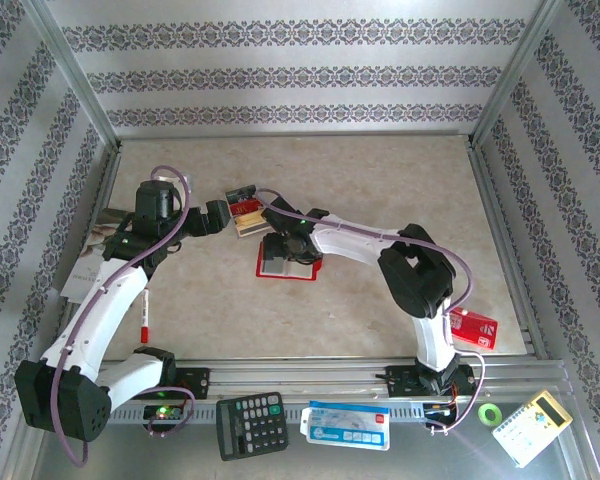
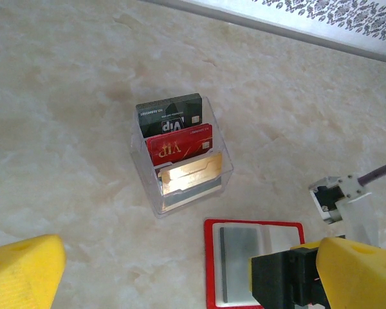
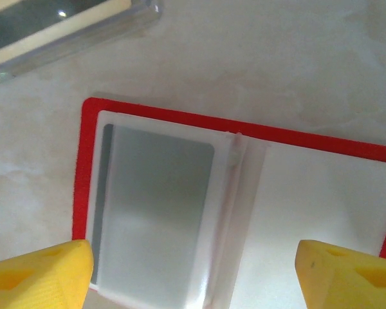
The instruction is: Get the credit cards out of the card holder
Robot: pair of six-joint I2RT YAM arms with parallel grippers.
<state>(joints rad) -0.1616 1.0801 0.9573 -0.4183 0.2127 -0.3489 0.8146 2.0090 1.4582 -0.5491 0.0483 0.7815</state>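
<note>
Card holder is laid open on counter w/ grey credit card in its pocket: prob. thin, stiff, slick; edge pinch advised. Right gripper is closing but still open, empty, above; left gripper also open, empty.

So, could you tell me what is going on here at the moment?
The right gripper hovers with its jaws open over the open card holder. The holder lies flat on the table with a grey card in its left pocket. Black, red and gold cards stand in a clear stand beside it. The left gripper sits near the stand, jaws open and holding nothing.
</note>
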